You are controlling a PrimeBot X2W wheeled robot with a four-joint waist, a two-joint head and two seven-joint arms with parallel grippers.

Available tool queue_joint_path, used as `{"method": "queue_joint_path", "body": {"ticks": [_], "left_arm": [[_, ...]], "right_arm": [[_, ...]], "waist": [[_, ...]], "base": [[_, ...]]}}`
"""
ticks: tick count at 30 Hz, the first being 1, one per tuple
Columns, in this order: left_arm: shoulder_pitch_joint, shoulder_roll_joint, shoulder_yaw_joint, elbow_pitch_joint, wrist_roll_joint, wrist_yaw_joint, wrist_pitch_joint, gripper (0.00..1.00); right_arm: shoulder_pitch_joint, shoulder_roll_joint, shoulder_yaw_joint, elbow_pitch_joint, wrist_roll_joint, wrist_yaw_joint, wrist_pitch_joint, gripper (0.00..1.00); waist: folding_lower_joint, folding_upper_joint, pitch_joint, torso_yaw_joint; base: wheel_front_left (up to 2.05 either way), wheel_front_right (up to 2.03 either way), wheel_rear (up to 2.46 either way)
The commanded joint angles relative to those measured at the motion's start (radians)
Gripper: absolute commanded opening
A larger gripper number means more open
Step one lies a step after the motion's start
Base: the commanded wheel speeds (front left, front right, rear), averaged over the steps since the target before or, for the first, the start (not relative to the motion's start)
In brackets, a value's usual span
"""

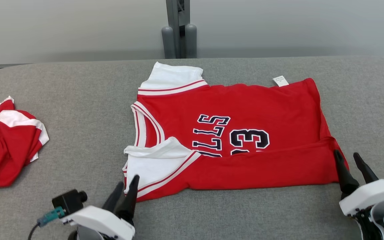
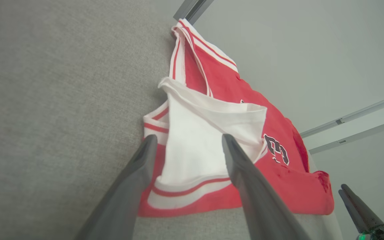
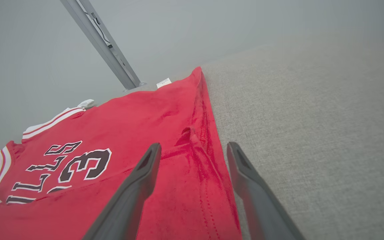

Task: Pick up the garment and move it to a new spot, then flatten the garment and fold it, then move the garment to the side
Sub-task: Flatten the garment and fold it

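The garment (image 1: 245, 110) is a red jersey with white sleeves and black lettering, spread across the grey padded table (image 1: 78, 86). Its near long edge is folded up over the front, covering part of the number. My left gripper (image 1: 128, 182) is open at the near white sleeve (image 2: 195, 146), its fingers straddling the sleeve hem in the left wrist view (image 2: 187, 140). My right gripper (image 1: 346, 153) is open at the jersey's near right corner, where the fold ends. In the right wrist view (image 3: 193, 146) its fingers hover over the jersey's red hem (image 3: 198, 160), holding nothing.
A second red and white garment (image 1: 5, 140) lies crumpled at the table's left edge. A grey post (image 1: 178, 30) stands behind the table at the back wall. A small white label (image 1: 280, 80) sticks out at the jersey's far edge. Bare table lies right of the jersey.
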Motion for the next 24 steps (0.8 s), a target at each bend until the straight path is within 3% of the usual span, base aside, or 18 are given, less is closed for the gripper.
{"method": "queue_joint_path", "body": {"ticks": [1, 7, 13, 16, 17, 24], "left_arm": [[0.026, 0.006, -0.004, -0.019, -0.003, 0.024, 0.009, 1.00], [0.095, 0.016, -0.018, -0.090, -0.027, 0.097, 0.055, 1.00], [0.069, 0.013, -0.024, -0.062, -0.023, 0.146, 0.087, 1.00], [0.055, 0.008, -0.028, -0.038, -0.011, 0.150, 0.083, 0.14], [0.051, 0.006, -0.030, -0.031, -0.009, 0.147, 0.081, 0.00], [0.033, 0.003, -0.025, 0.000, 0.001, 0.119, 0.054, 0.00]], "right_arm": [[0.028, 0.001, -0.023, -0.014, -0.009, 0.000, -0.005, 1.00], [0.099, 0.024, -0.073, -0.057, -0.038, 0.000, -0.005, 1.00], [0.115, 0.038, -0.075, -0.054, -0.050, 0.000, -0.005, 1.00], [0.113, 0.041, -0.067, -0.044, -0.048, 0.000, -0.006, 1.00], [0.111, 0.041, -0.064, -0.038, -0.045, 0.000, -0.006, 1.00], [0.081, 0.048, -0.046, 0.014, -0.028, 0.000, -0.006, 1.00]], "waist": [[0.0000, 0.0000, -0.008, 0.002], [0.0000, 0.0000, -0.023, 0.003], [0.0000, 0.0000, -0.024, -0.003], [0.0000, 0.0000, -0.021, -0.006], [0.0000, 0.0000, -0.021, -0.007], [0.0000, 0.0000, -0.018, -0.008]], "base": [[0.00, 0.00, 0.00], [0.00, 0.00, 0.00], [0.00, 0.00, 0.00], [0.00, 0.00, 0.00], [0.00, 0.00, 0.00], [0.00, 0.00, 0.00]]}}
